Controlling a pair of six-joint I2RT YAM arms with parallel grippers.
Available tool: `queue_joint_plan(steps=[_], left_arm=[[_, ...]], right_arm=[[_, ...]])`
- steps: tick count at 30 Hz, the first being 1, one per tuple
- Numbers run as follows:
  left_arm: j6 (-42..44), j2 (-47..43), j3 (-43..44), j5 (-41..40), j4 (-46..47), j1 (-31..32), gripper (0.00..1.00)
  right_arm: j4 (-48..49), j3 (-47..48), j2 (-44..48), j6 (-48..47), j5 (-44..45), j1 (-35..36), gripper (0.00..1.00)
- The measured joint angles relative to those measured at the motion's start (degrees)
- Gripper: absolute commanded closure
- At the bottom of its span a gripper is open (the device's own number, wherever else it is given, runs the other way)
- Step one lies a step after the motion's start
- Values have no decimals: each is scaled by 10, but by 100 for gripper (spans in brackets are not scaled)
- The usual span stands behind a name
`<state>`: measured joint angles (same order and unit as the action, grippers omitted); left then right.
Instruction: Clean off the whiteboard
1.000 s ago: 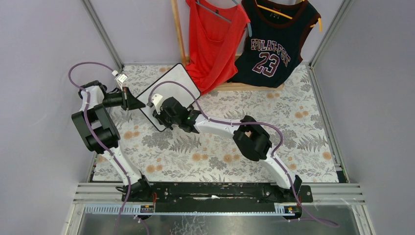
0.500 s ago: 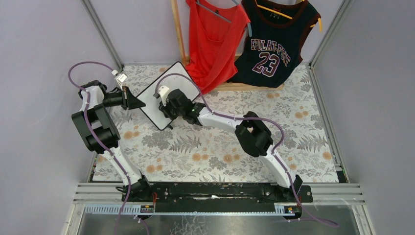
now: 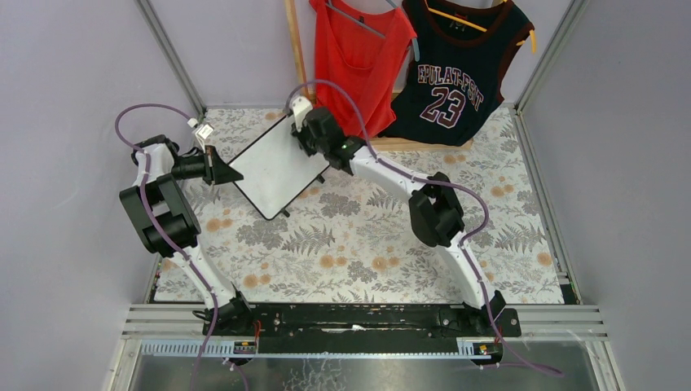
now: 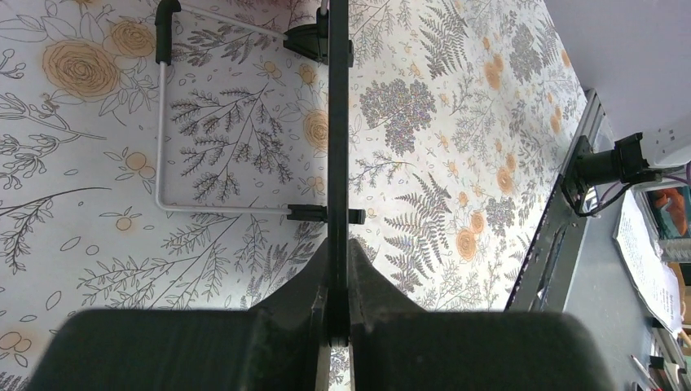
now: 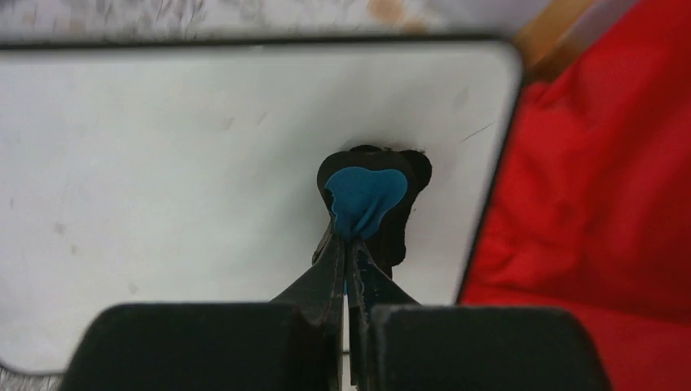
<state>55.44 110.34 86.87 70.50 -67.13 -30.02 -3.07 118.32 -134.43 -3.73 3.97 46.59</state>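
Observation:
The whiteboard (image 3: 273,167) is white with a thin black frame and stands tilted at the back left. Its face still shows a few faint specks and a short thin dark stroke in the right wrist view (image 5: 163,179). My left gripper (image 3: 231,173) is shut on the board's left edge; the left wrist view shows the black frame (image 4: 337,122) edge-on between the jaws (image 4: 337,269). My right gripper (image 3: 308,134) is shut on a small blue eraser (image 5: 365,199) and presses it against the board near its far right corner.
A red tank top (image 3: 358,65) and a dark "23" jersey (image 3: 456,73) hang on a wooden rack at the back, right beside the board's far corner. A floral cloth (image 3: 391,236) covers the table. The board's wire stand (image 4: 163,138) rests on the cloth.
My right gripper has swept with the eraser from the board's near lower part up to its far right corner. The left gripper has kept its hold; the board has tilted slightly.

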Motion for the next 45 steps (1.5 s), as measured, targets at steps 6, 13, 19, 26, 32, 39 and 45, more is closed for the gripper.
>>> queue_joint_plan(steps=[6,13,19,26,32,39,45], left_arm=[[6,-5,-7,-1,-5,1,100],[7,-5,-9,0,-6,1,100],[7,-5,-9,-1,-7,1,100],[6,-10,-11,-5,-10,0,100],[6,-10,-12,-5,-10,0,100],[5,-10,-12,-5,-12,0,100],[5,-10,-12,-7,-13,-2,100]], right_arm=[[-12,107,-7,-10,11,-26,100],[-17,158,-28,-12,-7,-29,100],[-23,156,-64,-8,-37,-29,100],[-25,159,-71,-7,-56,-30,100],[-21,155,-71,10,-72,-32,100],[-3,143,-71,25,-82,-29,100],[6,128,-67,29,-82,-9,100]])
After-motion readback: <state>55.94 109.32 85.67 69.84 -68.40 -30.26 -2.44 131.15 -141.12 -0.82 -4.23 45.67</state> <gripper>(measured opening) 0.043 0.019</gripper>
